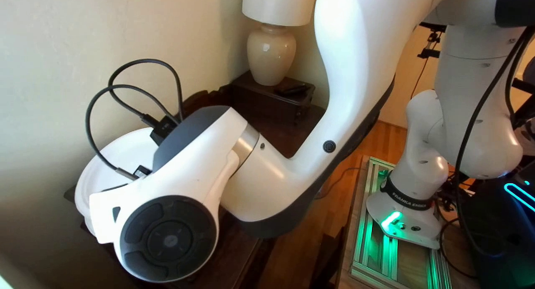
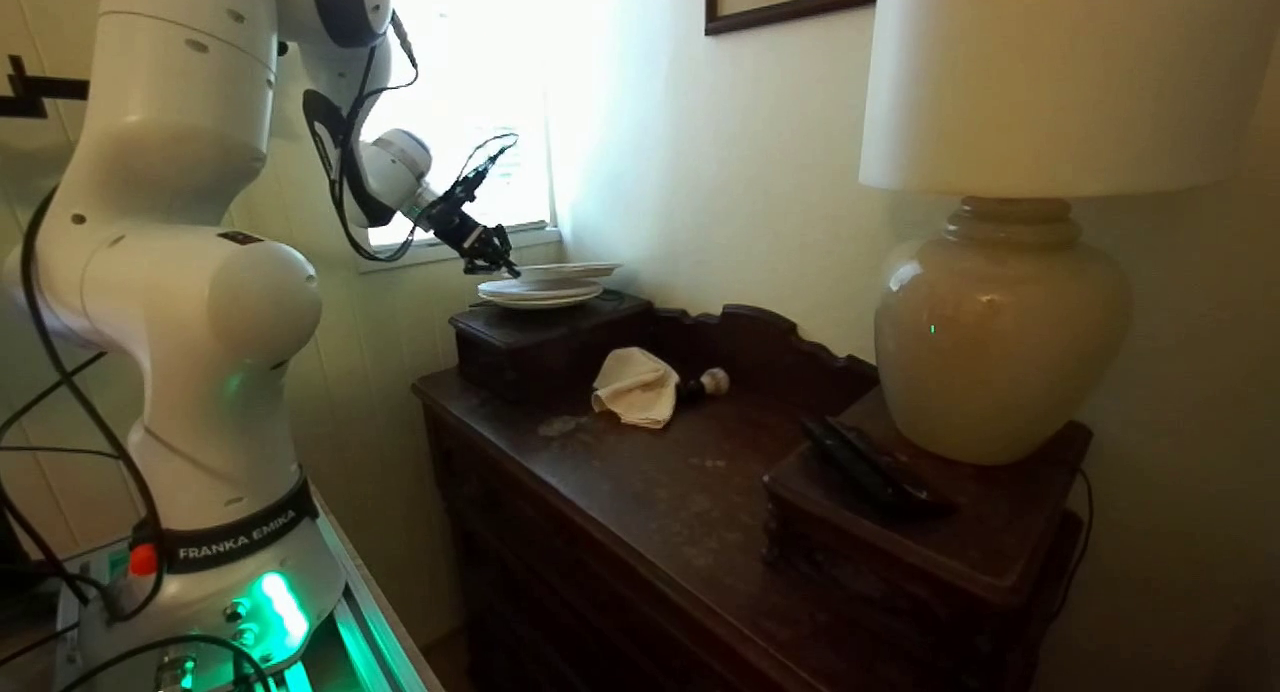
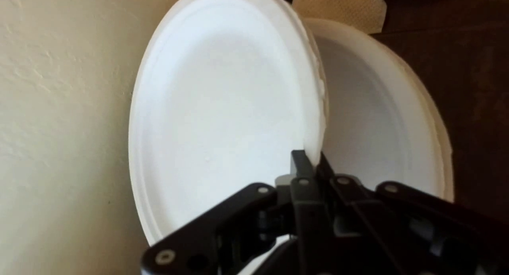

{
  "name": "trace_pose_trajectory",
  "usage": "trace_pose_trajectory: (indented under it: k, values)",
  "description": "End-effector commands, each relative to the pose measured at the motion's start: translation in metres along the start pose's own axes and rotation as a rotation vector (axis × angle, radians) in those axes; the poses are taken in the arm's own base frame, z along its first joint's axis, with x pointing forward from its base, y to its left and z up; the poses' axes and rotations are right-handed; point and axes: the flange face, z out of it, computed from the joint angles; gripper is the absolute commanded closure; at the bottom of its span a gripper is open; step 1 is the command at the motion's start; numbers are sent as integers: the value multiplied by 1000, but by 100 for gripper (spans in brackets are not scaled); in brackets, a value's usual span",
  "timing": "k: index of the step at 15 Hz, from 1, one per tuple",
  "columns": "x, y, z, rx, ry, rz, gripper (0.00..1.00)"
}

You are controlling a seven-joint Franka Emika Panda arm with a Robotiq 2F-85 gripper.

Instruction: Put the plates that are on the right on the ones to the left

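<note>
Here the black jointed end effector [image 3: 313,163] is clamped on the rim of the upper round white plates [image 3: 230,108], just above the lower round white plates [image 3: 366,116], a rumpled beige cloth [image 2: 636,388] near those and a cream ceramic lamp [image 1: 271,44] well beyond.

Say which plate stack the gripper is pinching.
The upper stack, on the left in the wrist view: its rim is pinched by the gripper. The lower stack, on the right and partly covered, shows no rim in that grip.
</note>
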Motion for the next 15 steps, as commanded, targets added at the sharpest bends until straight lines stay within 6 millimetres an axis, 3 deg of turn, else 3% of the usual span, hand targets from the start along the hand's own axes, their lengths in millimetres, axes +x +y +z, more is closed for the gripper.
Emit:
trace_pose_trajectory:
  k: [1,2,3,9,13,15]
  values:
    - [2,-14,-9,-36,78,-137,97]
    - [2,-15,-11,-38,84,-140,72]
    - [-1,-13,-11,-43,71,-107,69]
    - [-48,11,4,19,-22,234,28]
    - [-60,17,12,93,-49,311,1]
    - [-65,21,9,113,-31,336,0]
